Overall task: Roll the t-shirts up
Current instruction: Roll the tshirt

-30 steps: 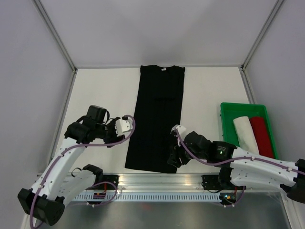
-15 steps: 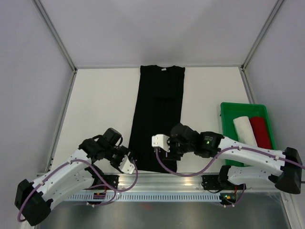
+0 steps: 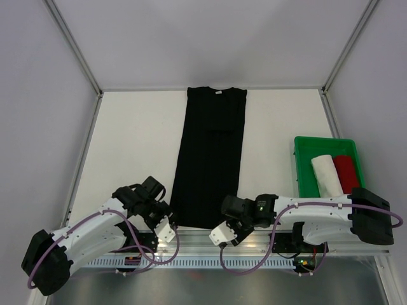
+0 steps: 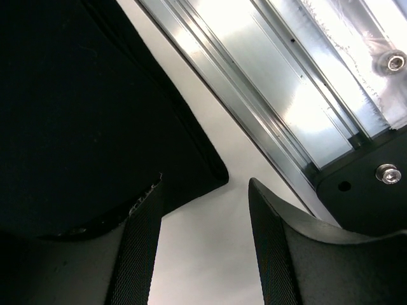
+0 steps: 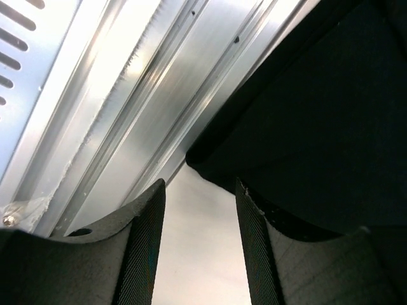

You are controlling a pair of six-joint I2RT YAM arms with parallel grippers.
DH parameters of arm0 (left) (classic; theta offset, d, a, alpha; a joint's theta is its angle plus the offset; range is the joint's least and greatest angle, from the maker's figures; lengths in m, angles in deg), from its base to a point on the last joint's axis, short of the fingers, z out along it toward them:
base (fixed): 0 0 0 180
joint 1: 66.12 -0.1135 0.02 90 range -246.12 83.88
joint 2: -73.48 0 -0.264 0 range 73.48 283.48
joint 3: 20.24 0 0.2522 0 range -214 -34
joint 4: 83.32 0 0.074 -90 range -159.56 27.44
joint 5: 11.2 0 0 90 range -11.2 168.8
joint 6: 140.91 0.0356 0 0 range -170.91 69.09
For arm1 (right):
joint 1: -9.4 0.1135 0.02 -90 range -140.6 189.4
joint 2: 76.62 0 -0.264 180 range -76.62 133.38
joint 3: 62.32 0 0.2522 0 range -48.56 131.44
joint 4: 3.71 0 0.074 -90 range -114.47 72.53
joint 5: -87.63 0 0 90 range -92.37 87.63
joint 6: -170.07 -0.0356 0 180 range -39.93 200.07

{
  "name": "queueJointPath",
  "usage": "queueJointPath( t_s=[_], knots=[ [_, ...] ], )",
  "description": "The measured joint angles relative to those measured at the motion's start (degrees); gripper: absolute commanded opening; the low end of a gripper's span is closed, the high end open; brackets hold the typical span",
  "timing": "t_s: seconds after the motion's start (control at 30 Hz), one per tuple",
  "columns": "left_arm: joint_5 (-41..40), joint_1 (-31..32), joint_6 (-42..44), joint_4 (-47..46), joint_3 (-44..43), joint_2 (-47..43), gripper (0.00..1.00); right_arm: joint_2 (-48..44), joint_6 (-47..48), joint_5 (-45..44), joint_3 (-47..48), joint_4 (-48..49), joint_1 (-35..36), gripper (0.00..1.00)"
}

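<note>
The black t-shirt (image 3: 211, 155) looks light and limp, so it is best pinched at its 2 near-edge corners. The left gripper (image 4: 203, 244) and the right gripper (image 5: 198, 244) have their fingers spread, each at 1 corner, holding nothing.

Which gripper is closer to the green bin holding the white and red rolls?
Right. The right gripper sits at the black t-shirt's near right corner, left of the green bin. The left gripper is at the shirt's near left corner, farther off.

Black t-shirt (image 3: 212, 155) flat on table (image 3: 140, 140), both grippers at its near corners
</note>
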Motion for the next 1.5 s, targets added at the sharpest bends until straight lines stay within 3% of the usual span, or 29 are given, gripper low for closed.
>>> queueJointPath(
  t_s=[0.3, 0.37, 0.57, 0.67, 0.7, 0.77, 0.93, 1.2, 1.5],
  knots=[
    [0.4, 0.0, 0.5, -1.6, 2.6, -2.5, 0.6, 0.7, 1.1, 1.0, -4.3, 7.8, 0.4, 0.43],
    [0.4, 0.0, 0.5, -2.6, 2.6, -2.1, 0.56, 1.6, 1.0, 1.3, -3.8, 8.5, 0.4, 0.39],
    [0.1, 0.0, 0.8, -4.3, 3.1, -1.5, 0.38, 1.9, 0.0, 0.8, -4.6, 10.1, 0.4, 0.14],
    [0.0, 0.0, 0.9, -4.5, 3.3, -1.4, 0.24, 1.8, -0.3, 0.4, -4.7, 10.2, 0.4, 0.1],
    [-0.1, 0.0, 1.0, -4.7, 3.4, -1.4, 0.12, 1.8, -0.4, 0.3, -4.7, 10.2, 0.4, 0.09],
    [-0.1, 0.0, 0.9, -4.9, 3.4, -1.1, 0.03, 1.8, -0.8, 0.3, -4.7, 10.2, 0.4, 0.02],
    [0.3, 0.0, -2.1, -4.7, 2.1, 0.7, 0.02, 0.8, -3.2, 1.3, -4.1, 8.9, -1.1, 0.0],
    [3.5, -0.8, -11.8, -3.1, -5.6, 6.0, 0.02, -4.6, -8.2, 9.0, -3.0, 8.3, -13.5, 0.0],
    [10.9, -13.1, -21.8, -4.7, -10.5, 14.4, 0.02, -3.5, -14.1, 14.1, -1.8, 8.9, -22.5, 0.0]
  ],
)
